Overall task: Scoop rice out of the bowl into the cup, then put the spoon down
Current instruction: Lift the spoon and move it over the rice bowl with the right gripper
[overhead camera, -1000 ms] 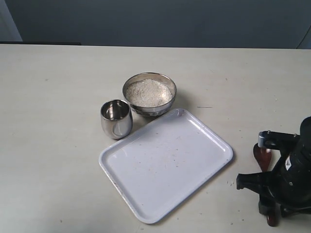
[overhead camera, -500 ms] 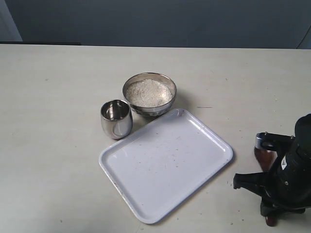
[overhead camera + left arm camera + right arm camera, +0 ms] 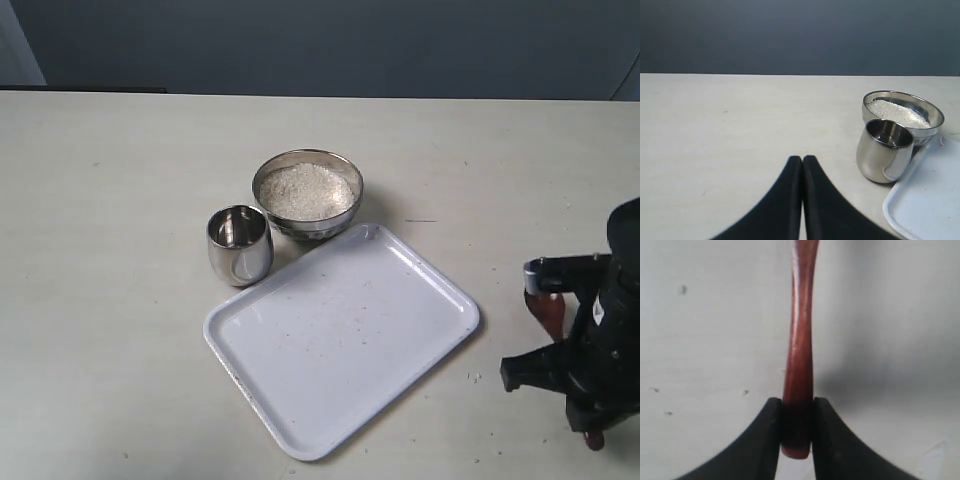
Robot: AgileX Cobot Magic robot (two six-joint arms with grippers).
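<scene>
the slim, glossy reddish-brown spoon is at the right side of the pale cream counter, its handle pinched in the right claw; the left claw is closed. a dark grey wall stands behind.

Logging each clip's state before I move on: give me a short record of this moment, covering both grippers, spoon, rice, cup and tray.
left gripper: shut, holding nothing
right gripper: shut on spoon handle, right of tray
rice: heaped in bowl
cup: beside bowl, no rice visible inside
tray: white, in front of bowl and cup
</scene>
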